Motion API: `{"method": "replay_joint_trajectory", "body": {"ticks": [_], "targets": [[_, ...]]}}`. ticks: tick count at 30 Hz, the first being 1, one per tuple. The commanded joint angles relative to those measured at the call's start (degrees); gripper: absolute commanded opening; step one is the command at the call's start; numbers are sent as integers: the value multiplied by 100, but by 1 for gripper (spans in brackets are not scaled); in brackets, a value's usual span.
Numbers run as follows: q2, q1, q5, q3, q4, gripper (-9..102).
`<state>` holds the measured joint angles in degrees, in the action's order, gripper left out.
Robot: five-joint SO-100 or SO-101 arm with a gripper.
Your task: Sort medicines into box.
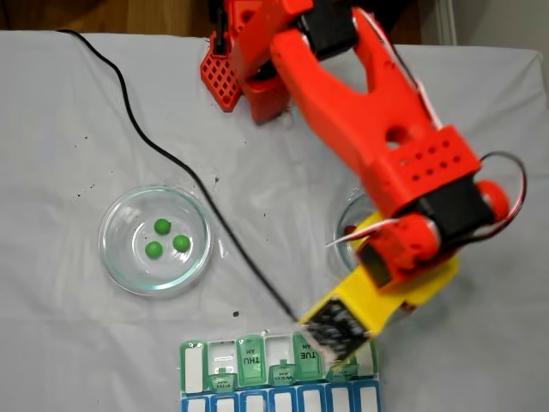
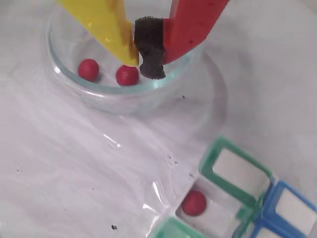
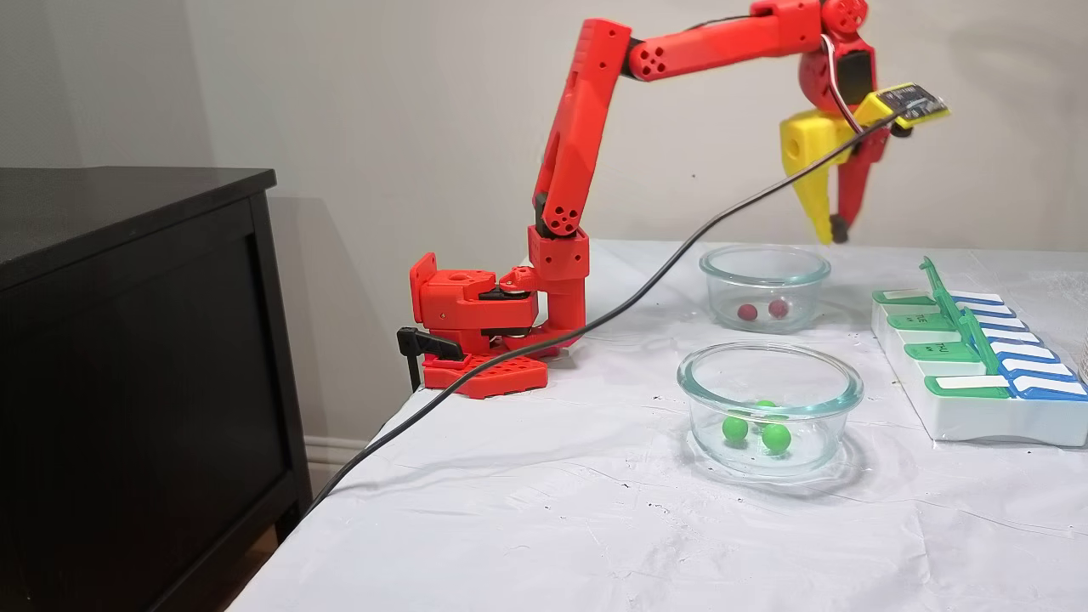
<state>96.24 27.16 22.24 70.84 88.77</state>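
In the wrist view my gripper (image 2: 148, 63) is shut, its yellow and red fingers pressed on their black pad with nothing else between them. It hangs over the rim of a glass dish (image 2: 99, 94) that holds two dark red medicines (image 2: 88, 69) (image 2: 127, 75). A third red ball (image 2: 193, 203) lies in an open white compartment of the box (image 2: 233, 168). From the side, the gripper (image 3: 831, 235) hovers well above that far dish (image 3: 722, 306). Three green medicines (image 1: 163, 226) sit in the other dish (image 1: 107, 245). The box (image 1: 249, 360) lies along the table's near edge.
A black cable (image 1: 171, 159) runs across the white cloth from the back left to the wrist camera. The arm's red base (image 3: 476, 323) stands at the table's far end. A dark cabinet (image 3: 127, 340) is beside the table. Upright green lids (image 3: 943, 297) stick up from the box.
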Motion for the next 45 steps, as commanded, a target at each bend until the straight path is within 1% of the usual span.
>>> {"method": "replay_joint_trajectory", "body": {"ticks": [1,4,8,12,18,21,24,26,27,33,40,45], "targets": [[914,519,949,185,79,0],[932,633,1441,343,299,0],[861,694,2549,501,598,0],[615,492,3261,571,562,0],[413,422,3120,686,229,1],[422,545,3032,861,114,7],[387,624,2936,1002,-18,9],[334,642,2892,1072,-141,15],[308,642,2874,1090,-185,16],[141,633,2821,1195,-475,16],[-97,554,2830,1318,-1002,16],[-237,519,2883,1354,-1187,16]]}}
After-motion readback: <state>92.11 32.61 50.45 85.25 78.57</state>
